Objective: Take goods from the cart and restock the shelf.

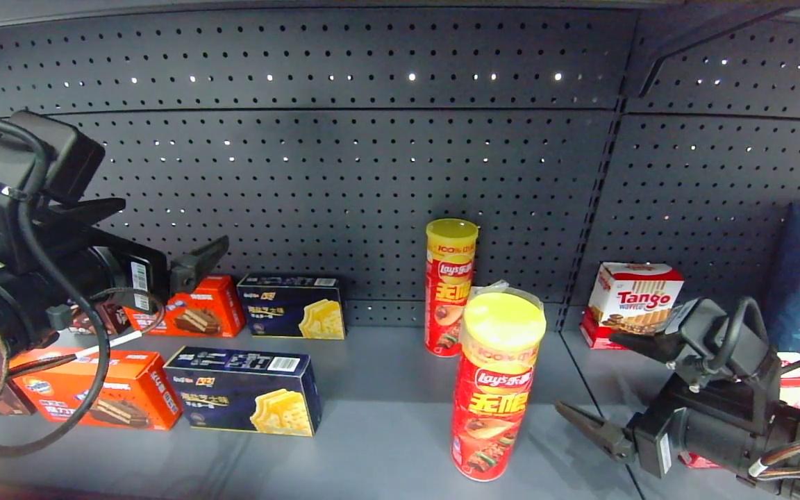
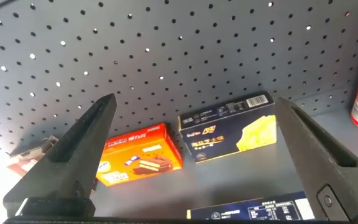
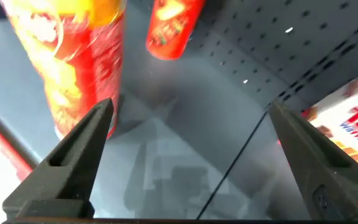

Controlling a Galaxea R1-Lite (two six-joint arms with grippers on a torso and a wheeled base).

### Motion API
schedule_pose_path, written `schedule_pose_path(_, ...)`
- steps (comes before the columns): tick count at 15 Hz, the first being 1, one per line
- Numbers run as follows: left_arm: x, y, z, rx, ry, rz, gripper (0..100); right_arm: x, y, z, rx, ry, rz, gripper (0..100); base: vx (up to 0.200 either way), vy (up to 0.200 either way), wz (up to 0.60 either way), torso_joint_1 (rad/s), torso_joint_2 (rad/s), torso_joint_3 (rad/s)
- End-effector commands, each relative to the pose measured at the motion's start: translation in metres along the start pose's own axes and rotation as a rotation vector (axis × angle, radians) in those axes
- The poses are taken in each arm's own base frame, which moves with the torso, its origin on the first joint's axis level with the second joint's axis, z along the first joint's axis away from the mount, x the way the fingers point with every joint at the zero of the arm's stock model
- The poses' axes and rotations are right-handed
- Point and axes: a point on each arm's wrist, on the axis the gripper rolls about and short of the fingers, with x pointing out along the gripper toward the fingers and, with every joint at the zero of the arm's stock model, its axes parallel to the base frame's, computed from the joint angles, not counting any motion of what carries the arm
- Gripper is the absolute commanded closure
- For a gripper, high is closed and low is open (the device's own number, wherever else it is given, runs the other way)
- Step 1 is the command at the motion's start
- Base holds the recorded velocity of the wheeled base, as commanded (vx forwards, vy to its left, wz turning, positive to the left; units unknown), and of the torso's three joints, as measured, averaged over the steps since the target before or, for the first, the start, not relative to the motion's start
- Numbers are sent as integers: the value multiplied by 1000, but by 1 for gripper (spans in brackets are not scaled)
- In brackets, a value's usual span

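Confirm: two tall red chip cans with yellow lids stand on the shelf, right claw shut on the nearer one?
No: the right claw is open and empty, as the right wrist view shows. The nearer tall red chip can with yellow lid stands free beside it; the farther can stands too.

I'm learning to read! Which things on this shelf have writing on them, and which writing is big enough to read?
Front chip can: big white logo and large yellow characters, readable.
Back chip can: same logo, plus a percent number near the lid, readable.
White wafer box: big red word, readable.
Front blue box and back blue box: small gold characters; barcode digits too small.
Front orange box and back orange box: print too small.
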Motion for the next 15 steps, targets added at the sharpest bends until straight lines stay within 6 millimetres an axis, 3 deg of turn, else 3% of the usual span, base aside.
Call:
schedule_pose_path(1,1,-1,-1,-4,5,-1,0,4,3,-4,-4,21,13,0,0,0,0,0,0,0)
schedule_pose_path(7,0,-1,1,6,-4,-8,0,23,5,-2,-8,46,23,0,0,0,0,0,0,0)
schedule_pose_path(15,0,-1,-2,7,4,-6,0,34,12,1,-27,48,50,0,0,0,0,0,0,0)
